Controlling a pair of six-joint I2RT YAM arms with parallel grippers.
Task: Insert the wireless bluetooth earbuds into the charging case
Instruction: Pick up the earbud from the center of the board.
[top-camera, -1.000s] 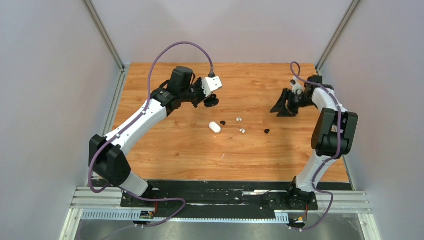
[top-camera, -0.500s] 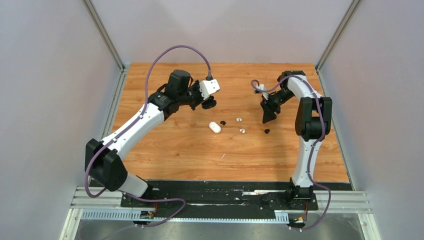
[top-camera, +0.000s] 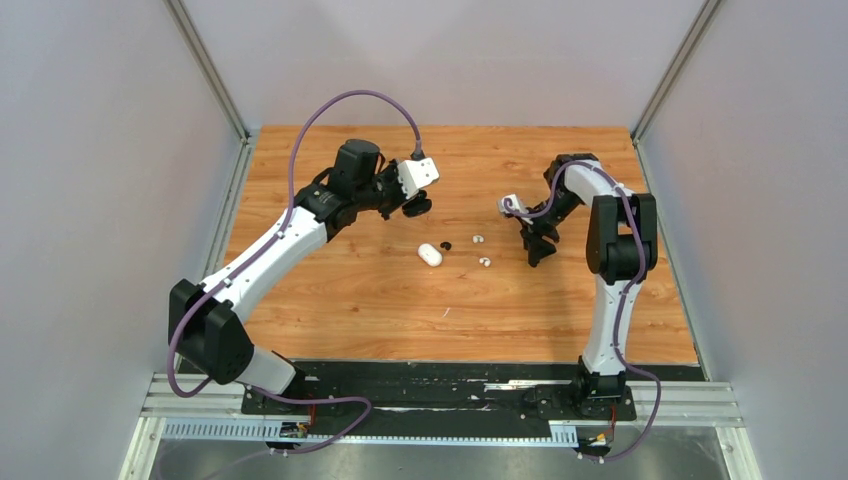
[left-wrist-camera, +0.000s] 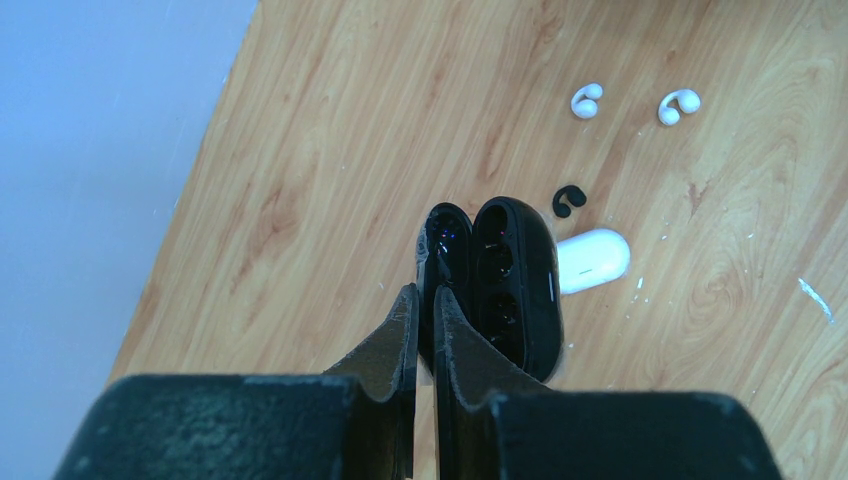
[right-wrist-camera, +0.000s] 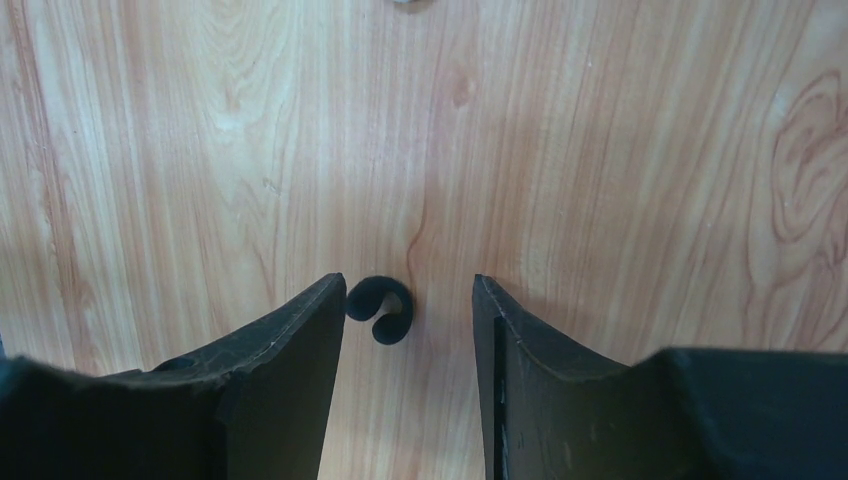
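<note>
- A wooden counter (top-camera: 330, 300) is shown from above. A closed white charging case (top-camera: 430, 254) lies near its middle and is used as the reference for every place below.
- An open black charging case (left-wrist-camera: 505, 280) is pinched by one half in the left end effector (left-wrist-camera: 424, 295). It appears to be held clear of the counter, beyond the white charging case and slightly to its left.
- One black earbud (left-wrist-camera: 568, 198) is seen just beside the white charging case, to its right. The white earbuds (left-wrist-camera: 586, 100) lie a little farther right.
- A second black earbud (right-wrist-camera: 380, 307) lies on the counter well to the right of the white charging case. It is framed by the spread fingers of the right end effector (right-wrist-camera: 408, 300), closer to one finger, and is not yet gripped.
- The step in hand is judged to be the pick-up of this second black earbud.
- Next, the fingers need to be closed squarely on the tiny hooked bud. It would then be carried leftward, past the white charging case, and lined up with a socket in the black charging case.
</note>
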